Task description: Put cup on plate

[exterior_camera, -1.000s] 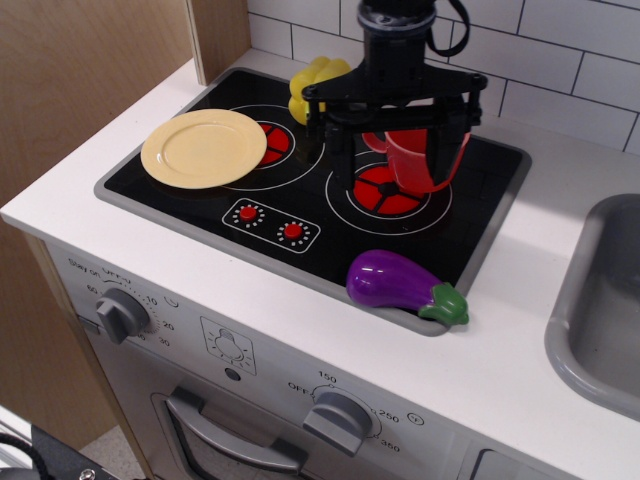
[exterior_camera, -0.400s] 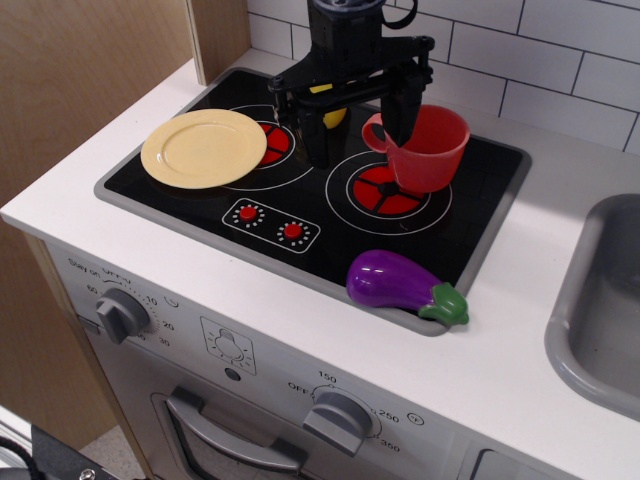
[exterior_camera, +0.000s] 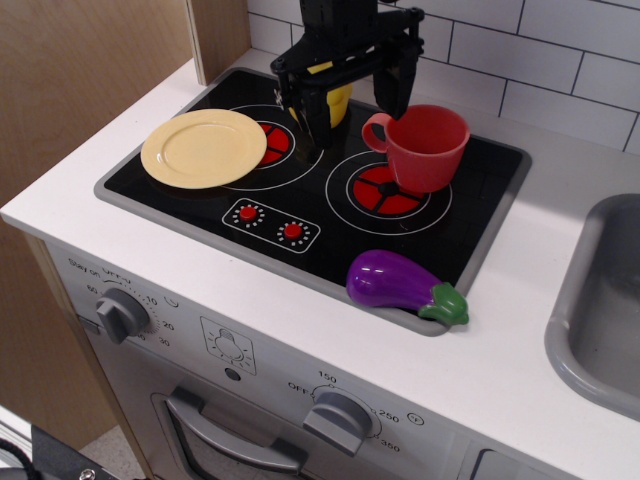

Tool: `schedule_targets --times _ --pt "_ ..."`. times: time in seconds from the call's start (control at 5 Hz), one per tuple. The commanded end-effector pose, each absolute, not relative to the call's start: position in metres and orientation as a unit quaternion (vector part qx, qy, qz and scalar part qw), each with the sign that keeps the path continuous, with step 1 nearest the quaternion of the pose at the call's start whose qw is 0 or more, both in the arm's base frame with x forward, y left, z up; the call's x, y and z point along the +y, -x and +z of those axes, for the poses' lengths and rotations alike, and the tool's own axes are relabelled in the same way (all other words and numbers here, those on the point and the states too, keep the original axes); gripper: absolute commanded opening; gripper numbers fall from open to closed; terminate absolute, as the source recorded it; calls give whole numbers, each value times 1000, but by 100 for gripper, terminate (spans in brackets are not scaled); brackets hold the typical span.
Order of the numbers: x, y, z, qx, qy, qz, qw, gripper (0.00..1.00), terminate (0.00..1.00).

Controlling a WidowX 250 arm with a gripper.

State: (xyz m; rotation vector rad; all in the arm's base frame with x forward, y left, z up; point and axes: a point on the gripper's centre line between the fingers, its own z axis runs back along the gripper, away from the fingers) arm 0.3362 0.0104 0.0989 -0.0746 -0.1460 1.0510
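So the cup (exterior_camera: 428, 147) is sitting upright on the right burner (exterior_camera: 389, 191), handle facing left, well apart from the plate (exterior_camera: 204, 148) over on the left burner. The gripper (exterior_camera: 350, 97) hangs above the stove between them with its jaws spread wide, nothing in them. Yellow pepper (exterior_camera: 334, 100) is behind it, eggplant (exterior_camera: 403, 286) up front.

My gripper (exterior_camera: 348, 90): black all over. Cup (exterior_camera: 428, 147): plain red. Plate (exterior_camera: 203, 148): pale yellow, no pattern. Pepper (exterior_camera: 335, 98) behind my fingers: yellow. Eggplant (exterior_camera: 398, 283): glossy purple, green stem cap. Stovetop (exterior_camera: 312, 190): black with grey rim, 2 red segmented burners ringed by thin white circles, 2 red dial marks. Counter (exterior_camera: 500, 360): white. Wall tiles (exterior_camera: 560, 50): white, grey grout. Sink (exterior_camera: 600, 310): grey. Side panel (exterior_camera: 80, 80): light wood grain.
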Motion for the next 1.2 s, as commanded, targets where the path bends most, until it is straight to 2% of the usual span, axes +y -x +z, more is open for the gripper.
schedule_targets --times 0.0,0.2,0.8,1.0 --pt "18 -358 111 -96 38 565 819 100 0" --pt "20 -364 110 -106 37 584 804 100 0" --pt "-1 -370 87 -71 13 600 797 100 0" --pt "-4 -371 83 -74 13 603 794 0 0"
